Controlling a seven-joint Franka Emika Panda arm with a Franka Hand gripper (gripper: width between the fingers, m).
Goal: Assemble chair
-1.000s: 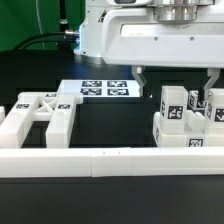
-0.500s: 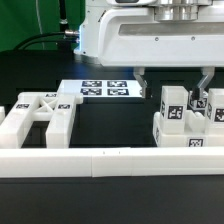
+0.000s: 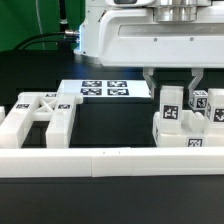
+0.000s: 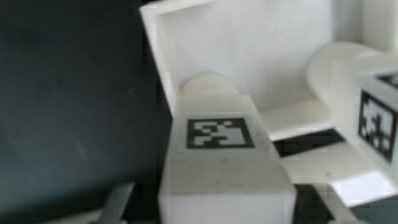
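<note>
One square-ended white chair leg [image 3: 170,108] with a black-and-white tag stands upright on the chair part [image 3: 185,140] at the exterior view's right, and a second tagged leg [image 3: 201,101] stands beside it. My gripper [image 3: 172,82] has come down over the first leg, one finger on each side of its top. In the wrist view this leg [image 4: 222,140] fills the middle between the fingers [image 4: 125,203]. The jaws have closed on it. An X-braced frame [image 3: 38,112] lies at the exterior view's left.
The marker board [image 3: 105,90] lies flat behind the parts in the middle. A long low white rail [image 3: 110,162] runs along the front. A dark cable [image 3: 40,40] curves at the back left.
The fingers have drawn in from wide apart to close on either side of the upright leg. That leg has shifted a little; the other parts on the table have not moved.
</note>
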